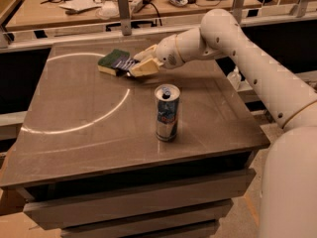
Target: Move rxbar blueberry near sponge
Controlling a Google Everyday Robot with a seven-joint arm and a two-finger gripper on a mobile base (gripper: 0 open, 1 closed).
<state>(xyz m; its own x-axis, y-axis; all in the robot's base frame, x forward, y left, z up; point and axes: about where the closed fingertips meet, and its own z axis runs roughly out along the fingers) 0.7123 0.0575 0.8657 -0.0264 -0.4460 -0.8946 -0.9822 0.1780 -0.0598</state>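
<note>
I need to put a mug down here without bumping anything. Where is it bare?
Bare: the front-left of the table, left of the can and in front of the sponge; also the front-right strip beyond the can. Crowded: back centre, where the gripper, the rxbar blueberry and the sponge bunch together.

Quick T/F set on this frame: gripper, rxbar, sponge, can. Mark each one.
1. The drink can stands upright on the table. True.
2. The gripper hangs over the table's near edge, in front of the can. False: it is at the far side of the table, right beside the sponge.
3. The rxbar blueberry is up against the sponge's right side in the view. True.
4. The sponge lies nearer the camera than the can. False: it lies farther back and to the left of the can in the view.
</note>
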